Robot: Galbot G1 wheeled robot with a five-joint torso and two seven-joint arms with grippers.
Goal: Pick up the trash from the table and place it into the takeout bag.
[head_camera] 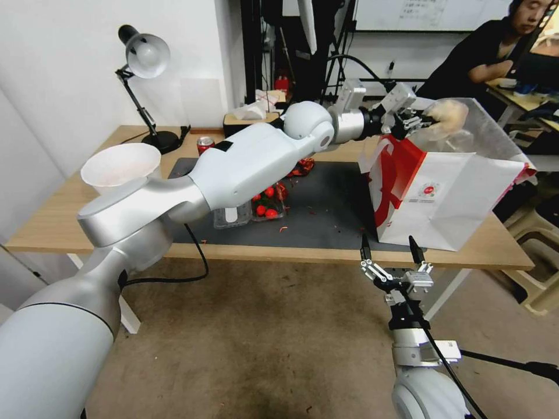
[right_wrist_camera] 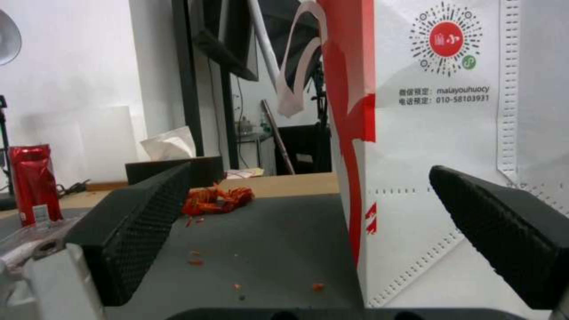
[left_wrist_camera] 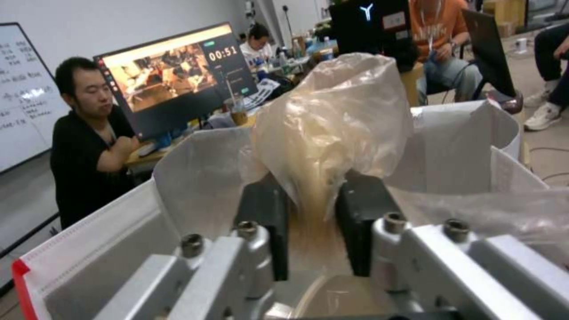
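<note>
Low in the head view, right of centre: right gripper, fingers spread and holding nothing, hanging just off the table's near edge, in front of the bag; bag upright at centre right, standing on the grey mat. Centre of the mat: clear tray of red leftovers, red scraps scattered beyond. Upper right, above the bag's open mouth: left gripper at the end of an arm stretched across the table, fingers pinched on the neck of a bagged bun — bun held over the opening. Far upper left: red can beside a black lamp; tissue box at the back edge.
</note>
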